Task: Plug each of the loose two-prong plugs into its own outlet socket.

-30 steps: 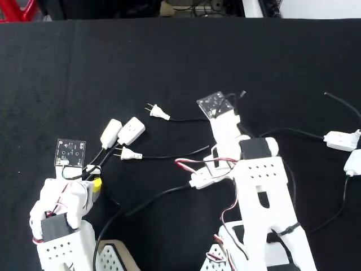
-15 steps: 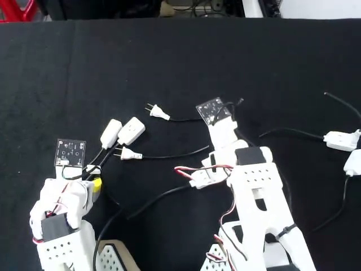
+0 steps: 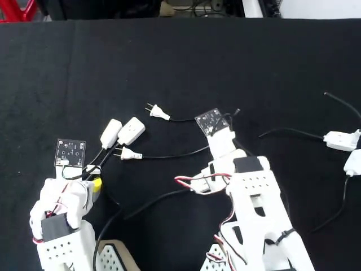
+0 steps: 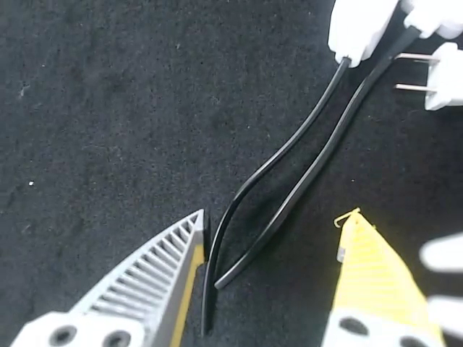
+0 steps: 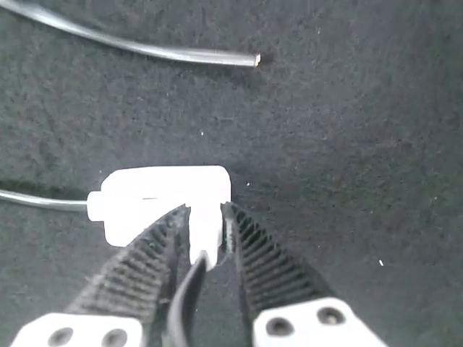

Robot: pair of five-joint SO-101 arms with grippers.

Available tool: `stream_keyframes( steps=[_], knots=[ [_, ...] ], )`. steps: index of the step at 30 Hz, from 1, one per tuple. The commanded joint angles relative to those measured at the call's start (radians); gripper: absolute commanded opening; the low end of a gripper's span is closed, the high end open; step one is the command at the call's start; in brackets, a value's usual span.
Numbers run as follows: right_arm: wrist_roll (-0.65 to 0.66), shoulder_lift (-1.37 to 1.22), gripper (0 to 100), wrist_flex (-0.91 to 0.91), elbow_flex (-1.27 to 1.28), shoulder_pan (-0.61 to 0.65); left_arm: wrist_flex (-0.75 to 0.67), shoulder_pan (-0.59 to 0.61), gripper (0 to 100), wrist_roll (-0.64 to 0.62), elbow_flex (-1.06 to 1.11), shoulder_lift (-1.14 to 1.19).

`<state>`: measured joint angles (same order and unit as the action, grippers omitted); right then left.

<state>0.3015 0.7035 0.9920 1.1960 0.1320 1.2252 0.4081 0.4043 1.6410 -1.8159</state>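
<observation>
In the high view the right arm [image 3: 248, 186] covers its own gripper, so what it holds is hidden there. The right wrist view shows the right gripper [image 5: 205, 210] with both fingers pressed on a narrow white part [image 5: 205, 233], which meets a wider white block [image 5: 163, 194] just beyond the fingertips. I cannot tell whether this is a plug or a socket, because no prongs are visible. A black cord [image 5: 182, 300] runs back between the fingers, and a cut cord end [image 5: 249, 59] lies farther beyond the tips. The left gripper [image 4: 278, 214] has its grey and yellow fingers wide apart and holds nothing. Two black cords [image 4: 289, 155] pass between them, one just beside the grey finger. Beyond the tips are a white socket [image 4: 358, 29], cut off by the edge, and a two-prong plug [image 4: 443, 69]. Compared with one second ago, the right gripper has moved down, while the left arm has not moved.
</observation>
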Motion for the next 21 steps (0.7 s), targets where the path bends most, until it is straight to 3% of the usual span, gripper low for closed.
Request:
stream_keyframes(
  steps=[1,5,9,12,17,21],
  knots=[
    [0.008,-0.004,1.1,-0.020,0.041,0.012,-0.015,0.005,30,0.012,-0.005,-0.006],
    [0.100,-0.002,1.1,-0.023,0.022,-0.058,-0.015,0.005,30,0.012,-0.005,-0.006],
    [0.221,-0.002,1.1,-0.020,-0.033,-0.255,-0.015,0.007,30,0.012,-0.005,-0.006],
    [0.391,-0.004,1.1,-0.032,-0.041,-0.442,-0.015,0.007,30,0.012,-0.005,-0.006],
    [0.572,-0.025,1.1,-0.210,-0.036,-0.718,-0.015,0.007,30,0.012,-0.005,-0.006],
    [0.600,-0.176,1.1,-0.379,-0.062,-0.824,-0.015,0.007,30,0.012,-0.005,-0.006]
  ],
)
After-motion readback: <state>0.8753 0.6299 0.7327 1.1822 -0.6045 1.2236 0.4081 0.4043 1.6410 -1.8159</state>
